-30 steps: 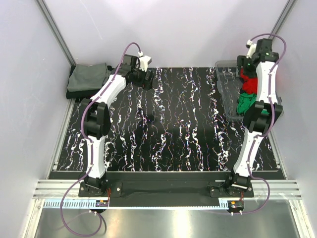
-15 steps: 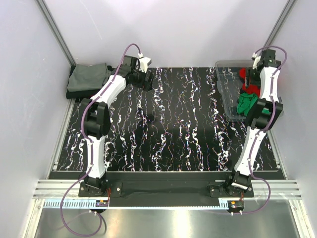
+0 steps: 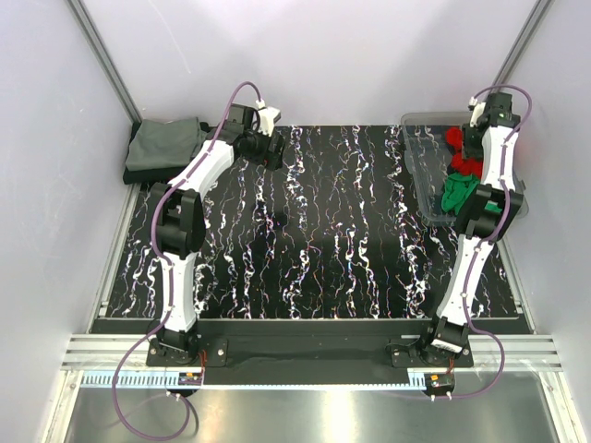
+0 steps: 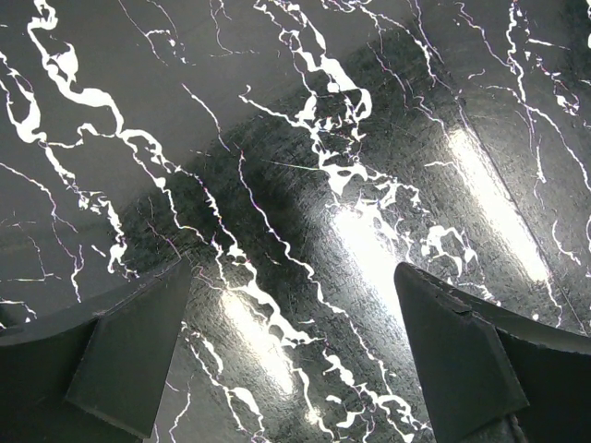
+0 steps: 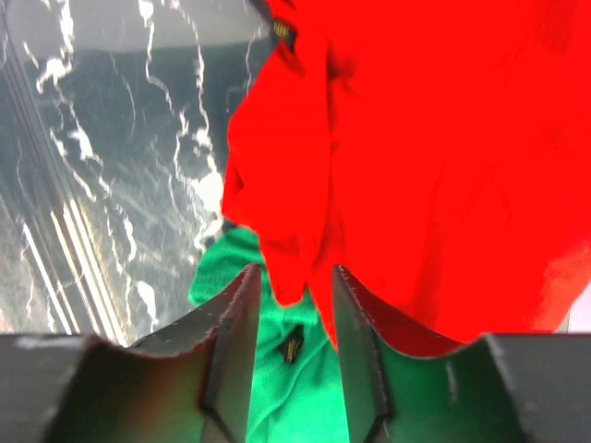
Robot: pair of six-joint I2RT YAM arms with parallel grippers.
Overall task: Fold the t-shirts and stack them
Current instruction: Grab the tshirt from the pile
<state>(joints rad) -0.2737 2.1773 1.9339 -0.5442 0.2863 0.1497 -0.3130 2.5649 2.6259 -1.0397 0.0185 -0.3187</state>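
The red t-shirt and the green t-shirt lie crumpled in a clear bin at the table's back right. My right gripper is down in the bin. In the right wrist view its jaws stand narrowly apart, open above the red t-shirt, with the green t-shirt below. The grey-olive t-shirt lies folded at the back left, on a dark layer. My left gripper is open and empty, low over the bare table.
The black marbled table top spans the middle. The bin's floor shows left of the red cloth. White walls and metal frame posts close in the back and sides.
My right gripper has stayed near the back end of the bin, over the red t-shirt. The left gripper has hardly moved.
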